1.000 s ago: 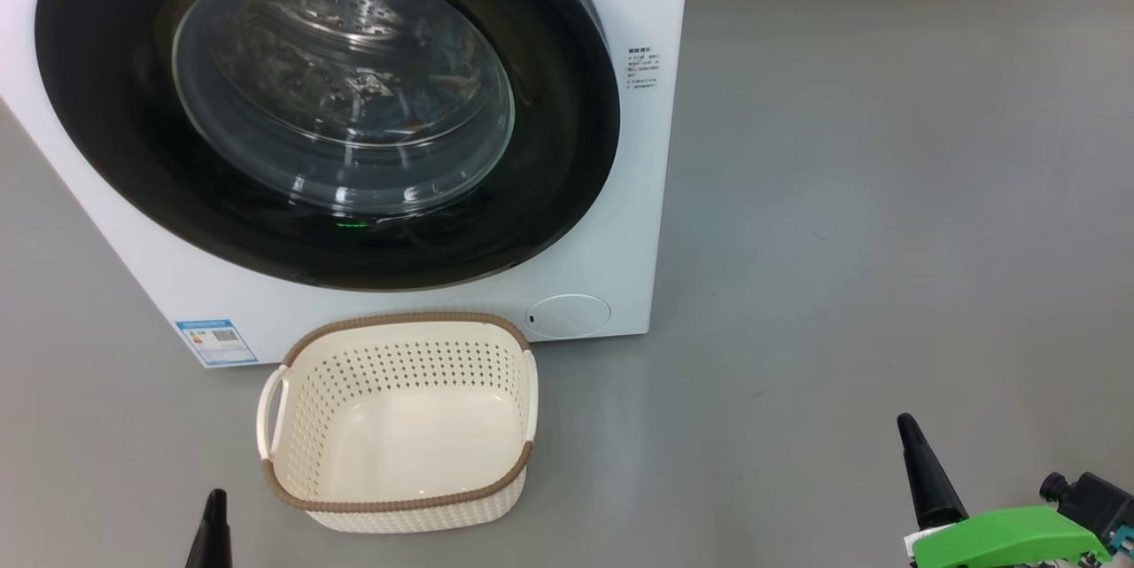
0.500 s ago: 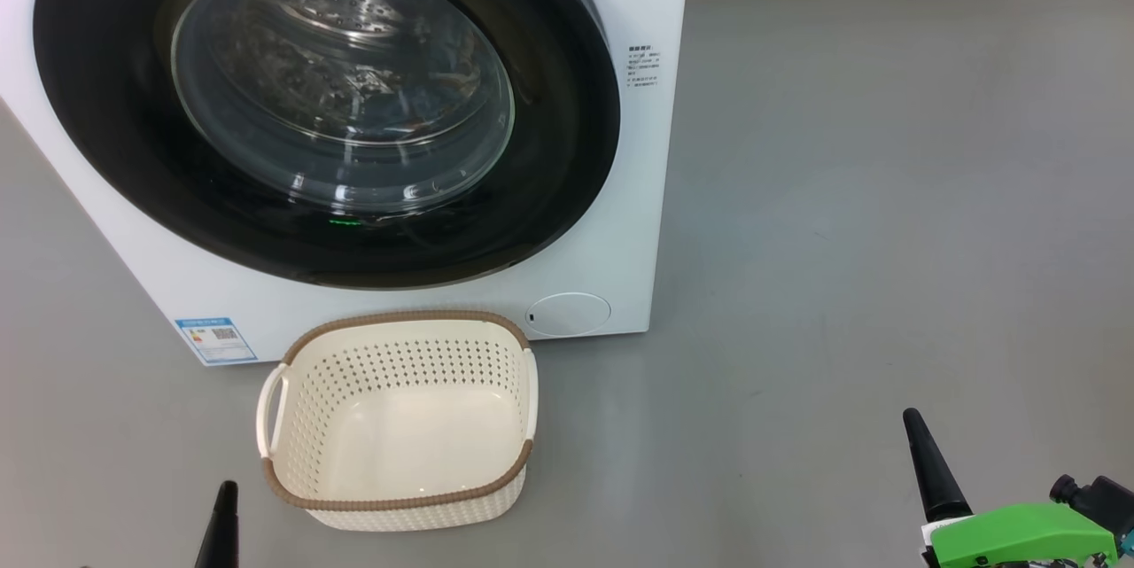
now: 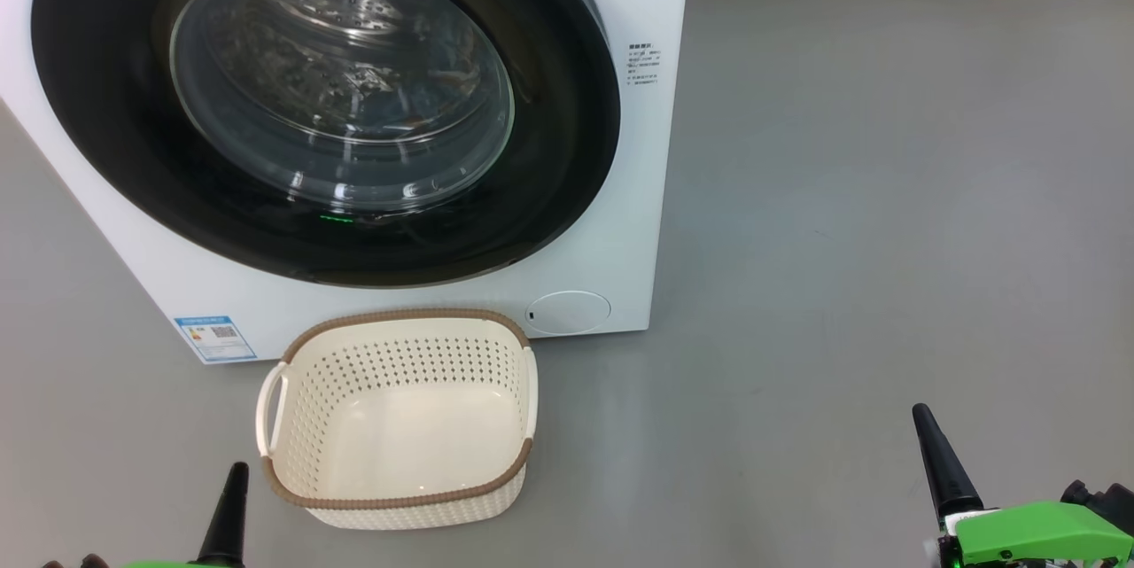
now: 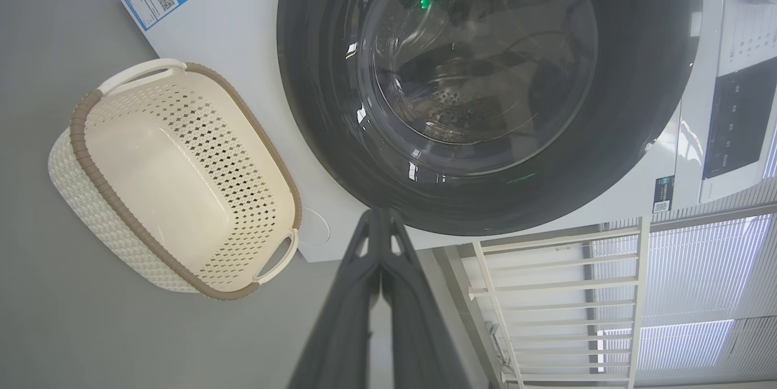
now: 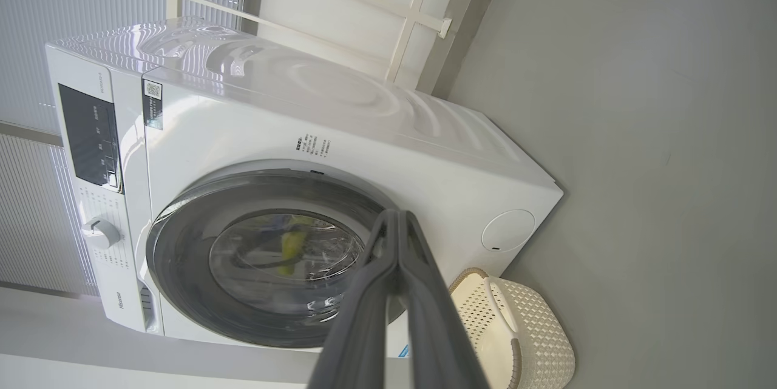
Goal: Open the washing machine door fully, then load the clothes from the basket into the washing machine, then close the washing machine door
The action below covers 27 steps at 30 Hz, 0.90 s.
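1. The big white front-loading washing machine (image 3: pixel 633 222) stands on the smooth grey floor (image 3: pixel 842 240). Its large round door (image 3: pixel 549 160), with a glossy black rim and a bulging clear glass bowl, lies shut flat against the machine's front
2. The small cream-white perforated plastic basket (image 3: pixel 399 317) with a brown woven-look rim sits on the floor right before the machine, under the door. It is between the machine's blue label (image 3: pixel 215 338) and its round cap (image 3: pixel 569 313). I judge it is set that close so the carry to the machine's mouth is short. It holds nothing
3. The light blue bear-printed clothes are not in the basket. Reflections on the door glass muddle what lies in the perforated steel drum (image 3: pixel 337 1), so I cannot tell whether they are inside the machine
4. The left gripper (image 3: pixel 236 475) has its two long dark fingers pressed together to the tip and grips nothing. It is low and well out from the machine's front, on the label side of the basket, pointing towards the machine
5. The right gripper (image 3: pixel 924 417) is likewise closed tip to tip and empty, well out from the machine past its cap-side corner, over bare floor
6. With the basket emptied and the door shut, the task looks complete. The arms, held low and wide apart, read as a rest pose clear of the machine
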Tool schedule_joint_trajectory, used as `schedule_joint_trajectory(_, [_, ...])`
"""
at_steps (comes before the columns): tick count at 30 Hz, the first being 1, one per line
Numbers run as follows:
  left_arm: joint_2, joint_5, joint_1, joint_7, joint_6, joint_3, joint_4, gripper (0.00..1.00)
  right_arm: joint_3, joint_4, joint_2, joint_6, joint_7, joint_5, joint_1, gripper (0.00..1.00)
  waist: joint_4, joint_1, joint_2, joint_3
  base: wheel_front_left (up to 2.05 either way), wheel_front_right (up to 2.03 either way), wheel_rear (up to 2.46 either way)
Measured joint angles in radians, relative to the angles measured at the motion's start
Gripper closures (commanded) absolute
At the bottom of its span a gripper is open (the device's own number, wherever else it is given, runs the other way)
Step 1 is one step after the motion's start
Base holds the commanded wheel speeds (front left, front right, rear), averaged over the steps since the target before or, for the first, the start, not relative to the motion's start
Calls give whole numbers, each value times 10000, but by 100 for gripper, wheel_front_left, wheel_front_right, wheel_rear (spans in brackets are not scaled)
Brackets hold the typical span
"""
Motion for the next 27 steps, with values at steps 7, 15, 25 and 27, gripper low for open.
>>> schedule_joint_trajectory(7, [2, -754, -126, 171, 0, -35, 63, 100, -63, -23, 2, 0, 171, 798, -3, 100, 1, 0, 0, 17, 0, 0, 0])
schedule_joint_trajectory(15, [6, -1653, -245, 420, -2, -73, 113, 100, -132, -59, 4, -13, 439, 1615, -11, 100, 1, 0, 0, 35, 0, 0, 0])
schedule_joint_trajectory(25, [31, -2719, -473, 698, -31, -134, 188, 100, -257, -107, 4, -73, 702, 2732, -186, 100, 2, 0, 0, 58, 0, 0, 0])
schedule_joint_trajectory(27, [40, -3116, -564, 788, -31, -148, 222, 100, -303, -113, 4, -73, 786, 2991, -201, 100, 2, 0, 0, 65, 0, 0, 0])
